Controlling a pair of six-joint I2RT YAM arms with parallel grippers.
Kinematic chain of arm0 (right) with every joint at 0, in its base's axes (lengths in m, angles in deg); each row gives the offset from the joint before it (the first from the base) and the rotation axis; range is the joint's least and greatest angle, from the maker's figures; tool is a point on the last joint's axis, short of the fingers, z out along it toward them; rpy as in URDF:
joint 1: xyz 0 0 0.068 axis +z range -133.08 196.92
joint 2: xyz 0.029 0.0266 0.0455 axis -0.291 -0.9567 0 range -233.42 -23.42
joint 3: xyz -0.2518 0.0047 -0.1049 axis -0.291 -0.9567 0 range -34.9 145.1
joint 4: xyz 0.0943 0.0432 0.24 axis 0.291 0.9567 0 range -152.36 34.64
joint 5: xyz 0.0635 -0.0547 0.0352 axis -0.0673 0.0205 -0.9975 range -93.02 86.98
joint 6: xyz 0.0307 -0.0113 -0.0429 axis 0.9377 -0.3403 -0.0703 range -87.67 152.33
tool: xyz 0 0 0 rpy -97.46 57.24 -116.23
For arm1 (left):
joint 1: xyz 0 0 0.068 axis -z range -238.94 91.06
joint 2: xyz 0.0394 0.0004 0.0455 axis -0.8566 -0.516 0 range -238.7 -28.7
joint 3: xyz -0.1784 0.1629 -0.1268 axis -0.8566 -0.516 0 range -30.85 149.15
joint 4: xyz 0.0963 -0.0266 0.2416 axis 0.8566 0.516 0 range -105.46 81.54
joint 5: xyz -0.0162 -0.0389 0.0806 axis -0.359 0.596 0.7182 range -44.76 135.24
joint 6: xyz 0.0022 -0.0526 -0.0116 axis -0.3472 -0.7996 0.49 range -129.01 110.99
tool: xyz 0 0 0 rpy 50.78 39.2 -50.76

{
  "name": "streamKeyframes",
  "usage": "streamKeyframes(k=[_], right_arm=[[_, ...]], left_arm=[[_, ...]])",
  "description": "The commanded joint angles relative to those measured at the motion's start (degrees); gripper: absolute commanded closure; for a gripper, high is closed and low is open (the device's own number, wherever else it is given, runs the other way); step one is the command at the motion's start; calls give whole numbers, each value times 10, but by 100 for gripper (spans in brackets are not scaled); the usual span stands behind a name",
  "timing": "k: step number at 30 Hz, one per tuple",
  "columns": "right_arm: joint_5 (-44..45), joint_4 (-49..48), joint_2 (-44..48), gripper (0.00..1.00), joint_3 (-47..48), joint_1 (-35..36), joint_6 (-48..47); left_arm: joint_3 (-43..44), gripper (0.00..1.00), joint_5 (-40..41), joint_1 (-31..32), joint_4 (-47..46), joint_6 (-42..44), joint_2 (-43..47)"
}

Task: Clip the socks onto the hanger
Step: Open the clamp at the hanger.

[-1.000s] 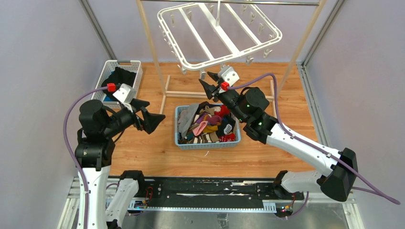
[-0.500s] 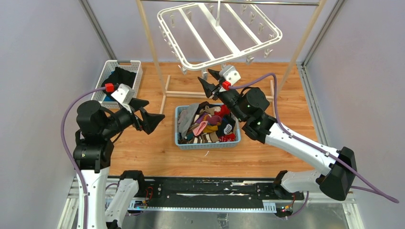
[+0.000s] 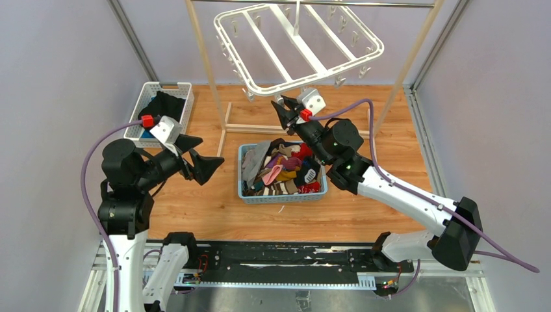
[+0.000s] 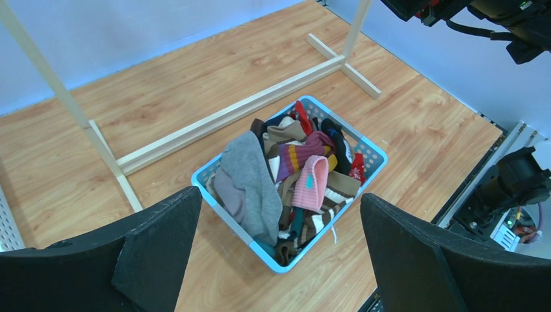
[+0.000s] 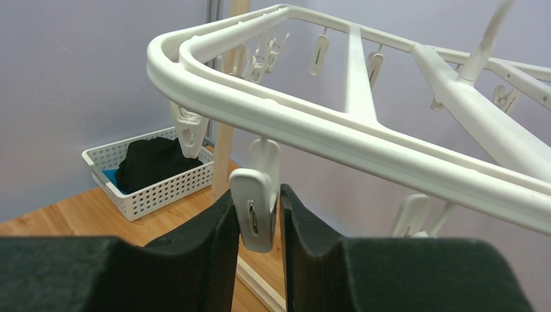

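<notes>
— What has the right gripper point(image 3: 284, 104) got?
— One clip point(image 5: 255, 211), hanging from the near rim of the hanger point(image 5: 312, 130). Its two black fingers point(image 5: 211, 247) press in on either side of that clip, with nothing else between them.
— And the hanger itself?
— Just above the fingertips. It spreads away ahead of them and to their right, with more clips dangling along its bars.
— The left gripper point(image 3: 211, 151)?
— Spread wide, holding nothing (both pads bare).
— Where are the socks point(image 4: 305, 175)?
— Heaped in a blue basket point(image 4: 377, 156) on the wooden floor point(image 4: 195, 84), below and ahead of the left gripper and framed between its fingers. From the right gripper they lie lower down, back toward its own arm.
</notes>
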Motion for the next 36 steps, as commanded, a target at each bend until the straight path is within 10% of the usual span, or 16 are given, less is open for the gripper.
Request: streamKeyframes(k=[1, 13, 26, 36], right_arm=[[9, -20, 2, 78, -7, -5, 10], [-48, 8, 14, 98, -9, -2, 61], [-91, 7, -9, 100, 17, 23, 95], [-93, 1, -37, 100, 39, 49, 103]], left_arm=[[19, 3, -16, 2, 9, 0, 6], [35, 8, -26, 2, -63, -108, -6], [40, 19, -84, 2, -284, -369, -58], [44, 14, -81, 36, -329, -404, -86]])
